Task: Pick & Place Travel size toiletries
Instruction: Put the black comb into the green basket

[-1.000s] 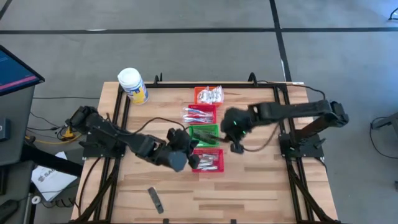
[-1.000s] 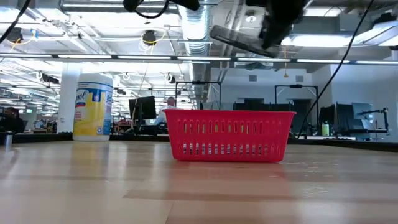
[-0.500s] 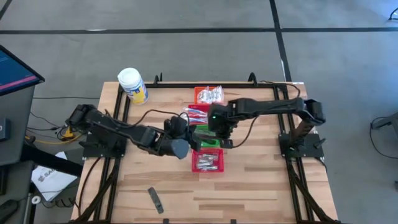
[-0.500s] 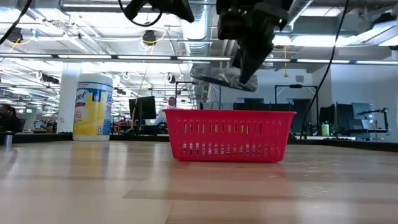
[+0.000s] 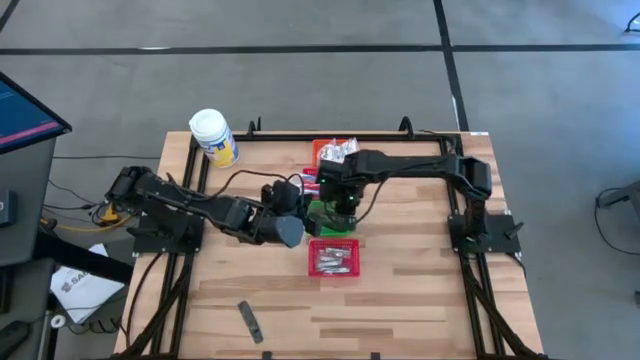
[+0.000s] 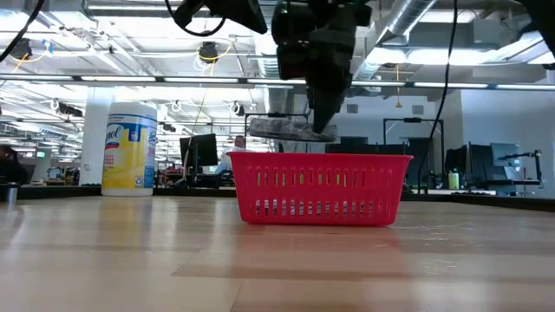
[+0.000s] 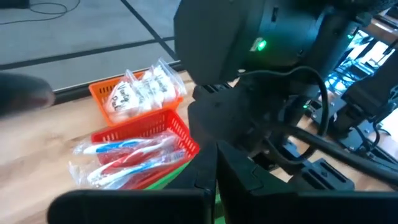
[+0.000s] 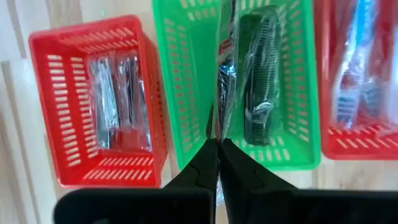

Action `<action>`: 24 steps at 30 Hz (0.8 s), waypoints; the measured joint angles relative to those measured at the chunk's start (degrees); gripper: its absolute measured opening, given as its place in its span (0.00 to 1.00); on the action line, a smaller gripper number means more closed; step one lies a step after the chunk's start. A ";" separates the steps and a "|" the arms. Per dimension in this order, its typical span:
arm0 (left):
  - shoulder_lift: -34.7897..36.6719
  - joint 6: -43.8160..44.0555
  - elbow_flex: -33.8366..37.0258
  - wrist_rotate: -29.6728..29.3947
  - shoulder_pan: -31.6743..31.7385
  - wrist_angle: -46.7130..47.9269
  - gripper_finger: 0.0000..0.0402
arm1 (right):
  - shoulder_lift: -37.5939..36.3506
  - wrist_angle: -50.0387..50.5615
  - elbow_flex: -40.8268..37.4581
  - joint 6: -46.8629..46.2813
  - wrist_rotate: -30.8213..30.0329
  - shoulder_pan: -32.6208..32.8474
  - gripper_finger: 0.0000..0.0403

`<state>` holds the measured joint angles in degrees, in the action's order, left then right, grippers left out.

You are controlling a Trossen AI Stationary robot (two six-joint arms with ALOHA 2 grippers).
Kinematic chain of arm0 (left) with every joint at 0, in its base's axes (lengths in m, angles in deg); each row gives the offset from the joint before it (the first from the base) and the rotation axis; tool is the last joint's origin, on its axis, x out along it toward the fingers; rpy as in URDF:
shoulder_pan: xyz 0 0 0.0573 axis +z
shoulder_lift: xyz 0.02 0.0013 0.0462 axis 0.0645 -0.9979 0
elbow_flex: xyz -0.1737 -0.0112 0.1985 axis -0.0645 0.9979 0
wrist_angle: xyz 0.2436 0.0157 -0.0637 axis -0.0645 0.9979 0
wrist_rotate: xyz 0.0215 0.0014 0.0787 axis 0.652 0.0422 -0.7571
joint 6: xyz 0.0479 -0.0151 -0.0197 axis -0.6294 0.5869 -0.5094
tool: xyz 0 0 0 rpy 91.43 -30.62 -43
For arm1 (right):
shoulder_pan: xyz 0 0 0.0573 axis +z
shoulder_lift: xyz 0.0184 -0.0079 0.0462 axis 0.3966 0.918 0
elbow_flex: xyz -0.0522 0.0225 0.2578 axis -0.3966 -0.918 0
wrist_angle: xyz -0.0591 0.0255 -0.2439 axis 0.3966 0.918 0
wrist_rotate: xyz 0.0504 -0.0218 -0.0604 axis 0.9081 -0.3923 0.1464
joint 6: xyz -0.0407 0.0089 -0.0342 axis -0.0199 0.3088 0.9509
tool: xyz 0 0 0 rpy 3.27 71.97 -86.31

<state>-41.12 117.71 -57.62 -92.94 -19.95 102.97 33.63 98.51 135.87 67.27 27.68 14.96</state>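
Holding a clear wrapped packet (image 8: 225, 74) by its edge, my right gripper (image 8: 217, 144) is pinched shut on the film and hangs over the green basket (image 8: 186, 93), where a dark comb (image 8: 258, 81) already lies. I judge the packet light and stiff, its wrapper slick, so a pinch on the sealed edge suits it better than squeezing the middle. Beside it, the red basket (image 8: 56, 112) carries silvery clippers in clear wrap (image 8: 115, 102), and the left wrist view shows toothbrushes (image 7: 124, 158) in another red basket and sachets (image 7: 140, 93) in the orange basket (image 7: 99, 93). My left gripper (image 5: 288, 232) waits closed and empty just beside the baskets, over the counter (image 5: 420, 300)
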 joint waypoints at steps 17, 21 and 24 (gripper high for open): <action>-0.02 -0.22 0.00 1.56 -0.22 0.96 0.00 | 4.37 -0.68 3.93 -4.83 -3.17 0.50 0.00; -0.04 -0.36 0.00 1.56 -0.22 0.96 0.00 | 4.37 -0.64 3.52 -5.04 -3.22 0.46 0.00; -0.04 -0.41 0.00 1.56 -0.22 0.96 0.00 | 4.37 -0.81 2.24 -5.87 -3.20 1.05 0.00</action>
<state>-41.16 117.30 -57.62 -91.37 -20.17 103.93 38.00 97.70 138.11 61.39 24.49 16.01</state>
